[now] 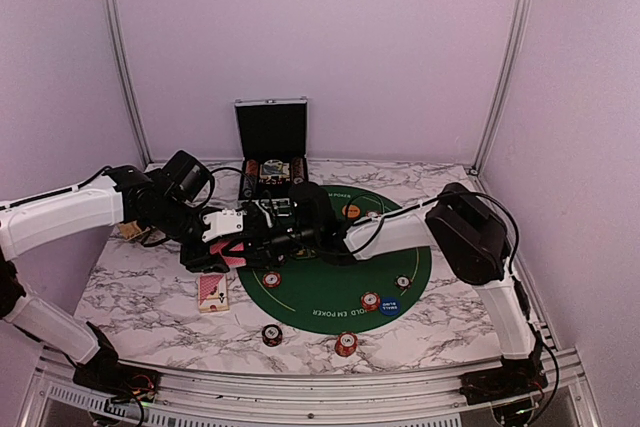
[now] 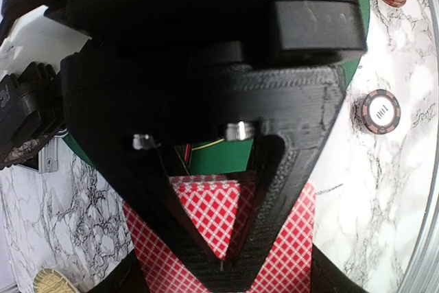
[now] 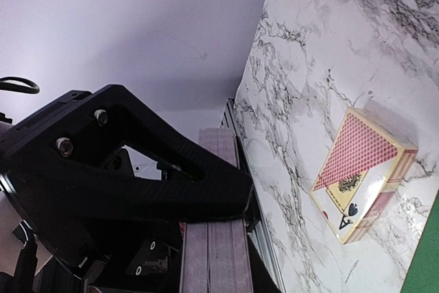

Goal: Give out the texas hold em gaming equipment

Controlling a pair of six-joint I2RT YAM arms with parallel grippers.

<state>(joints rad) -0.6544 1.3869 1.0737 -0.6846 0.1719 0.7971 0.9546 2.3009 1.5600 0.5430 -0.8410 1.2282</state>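
Left gripper [image 2: 221,263]: jaws partly open, around a stack of red-backed cards [image 2: 212,214]. The cards face the left wrist camera flat. They are held between the jaws.

Red-backed cards: centre-left of the overhead frame, at the left rim of the green mat [image 1: 420,267], held at the spot where both arms meet. In the left wrist view their upper edge runs level across the frame. The rest is cut off by the fingers and the lower border, so the long axis cannot be determined.

Right gripper [image 1: 285,240]: reaches in from the right and sits close against the left one. Its jaws are slightly open, holding the cards too.

Boxed deck [image 1: 212,292]: flat on the marble table [image 1: 140,297], just left of the mat, below the grippers and apart from them. Its long axis runs nearly up and down the frame, tilted slightly.

Surroundings: poker chips [image 1: 370,300] are scattered over the lower half of the mat and on the marble below it. A blue disc [image 1: 389,306] is just beside one chip. An orange disc [image 1: 351,211] lies near the mat's upper rim. An open black case [image 1: 271,152] stands at the top centre, behind the arms.
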